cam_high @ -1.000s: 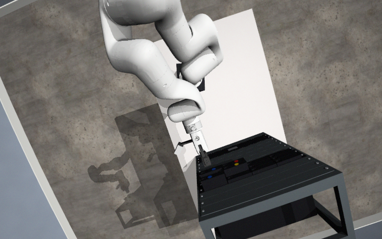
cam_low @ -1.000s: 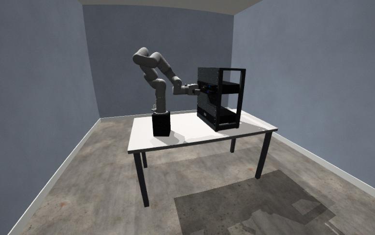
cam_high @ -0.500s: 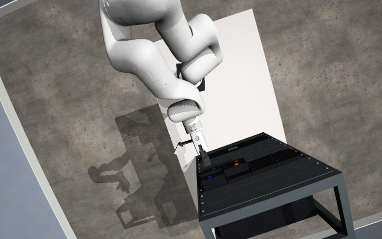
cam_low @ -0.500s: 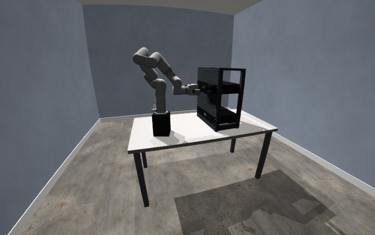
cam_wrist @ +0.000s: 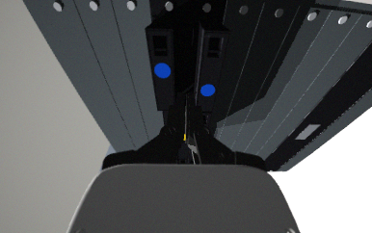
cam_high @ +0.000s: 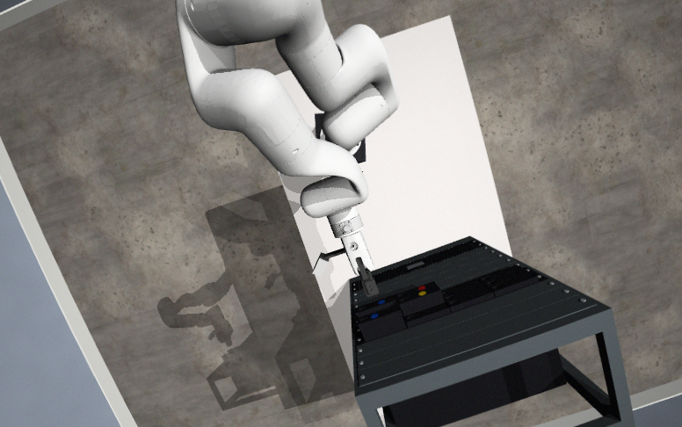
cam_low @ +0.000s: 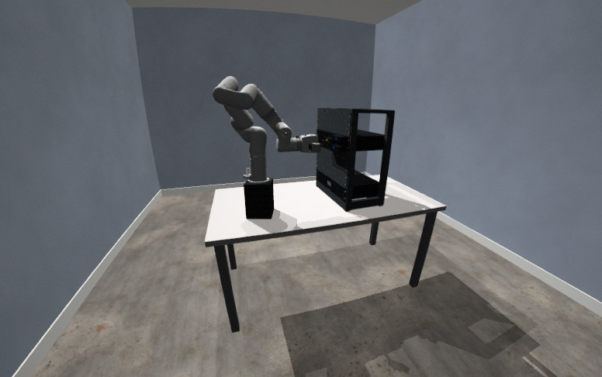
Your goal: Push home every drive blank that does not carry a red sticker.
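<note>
Drive blanks stand out in the front of the rack (cam_high: 493,361) (cam_low: 354,164) (cam_wrist: 98,53), on the worktop (cam_high: 427,126) (cam_low: 275,199) (cam_wrist: 337,156); the upper blue-stickered blank (cam_high: 374,315) (cam_low: 336,138) (cam_wrist: 162,70) and the lower blue-stickered blank (cam_high: 381,301) (cam_low: 333,147) (cam_wrist: 207,90) sit near one side, with the yellow-stickered blank (cam_high: 422,293) (cam_low: 327,140) (cam_wrist: 184,137) and red-stickered blank (cam_high: 421,288) farther in; the claw (cam_high: 371,290) (cam_low: 316,146) (cam_wrist: 185,104) is narrow, its fingers together with nothing between them, just before the fronts. Each blank is probably light, stiff and fairly smooth, sliding until its latch resists; no grip seems needed, only a square push on the middle of a face, steady enough not to shift the rack, and kept off the red one. Round stickers are the blanks' only clear markings; a pale label (cam_high: 415,264) (cam_low: 328,182) (cam_wrist: 307,132) lies lower on the rack; no brand or writing can be read.

Between the earlier top and exterior views and now, the claw has shifted slightly to the right in the top view.
</note>
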